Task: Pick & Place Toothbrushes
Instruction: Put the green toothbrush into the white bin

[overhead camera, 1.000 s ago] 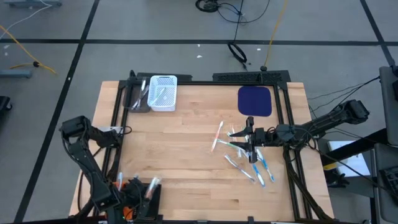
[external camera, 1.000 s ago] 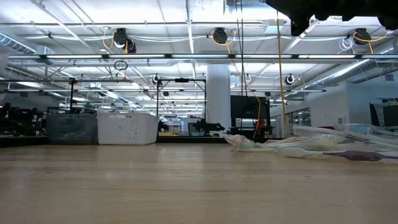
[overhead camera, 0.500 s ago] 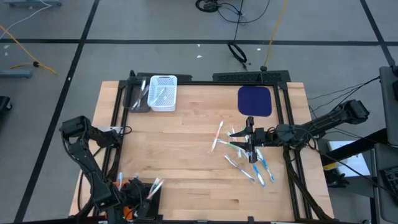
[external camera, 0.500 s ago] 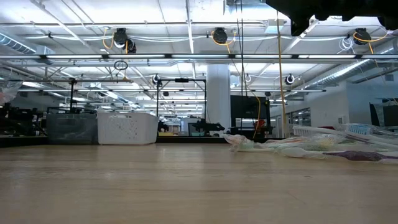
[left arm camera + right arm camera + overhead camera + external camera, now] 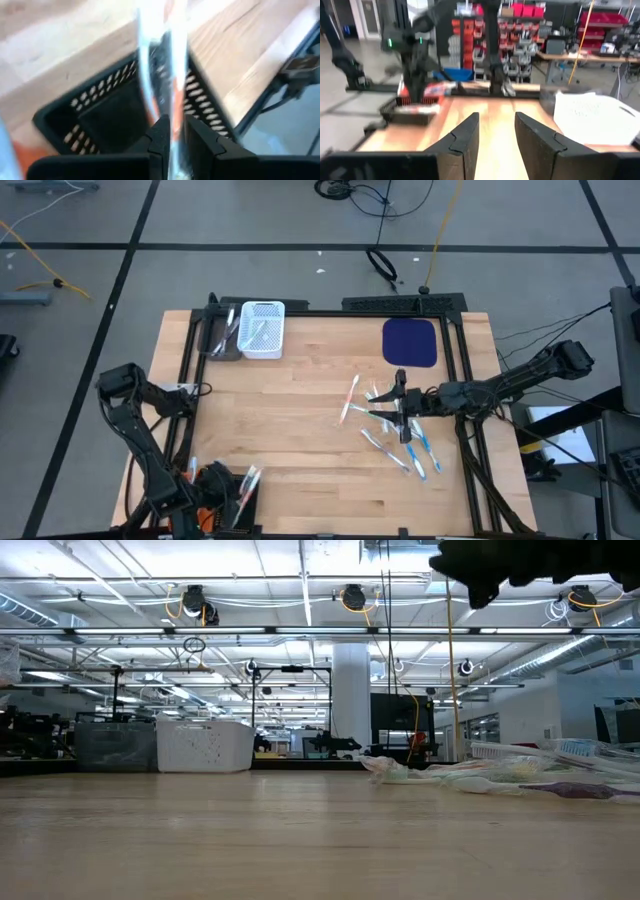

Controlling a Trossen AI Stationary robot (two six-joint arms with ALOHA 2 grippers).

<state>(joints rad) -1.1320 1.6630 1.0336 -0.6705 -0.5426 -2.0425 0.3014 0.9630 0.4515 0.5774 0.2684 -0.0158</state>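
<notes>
- The left gripper (image 5: 172, 142), over a black basket (image 5: 107, 107) well to the near left of the wooden table's (image 5: 290, 430) middle, has its fingers barely parted around a toothbrush (image 5: 160, 75), about to drop it, I judge.
- A white basket (image 5: 262, 330) at the table's far edge already holds some.
- Some eight loose toothbrushes (image 5: 395, 430) right of the middle remain.
- The right gripper (image 5: 401, 408) hovers over them, half open and empty.

The table (image 5: 300, 430) is pale wood with a black frame. The toothbrushes (image 5: 400, 442) have blue, white, pink and green handles. The perforated basket (image 5: 263, 330) is white, the mat (image 5: 410, 342) navy, and the slotted basket (image 5: 115, 110) black.
</notes>
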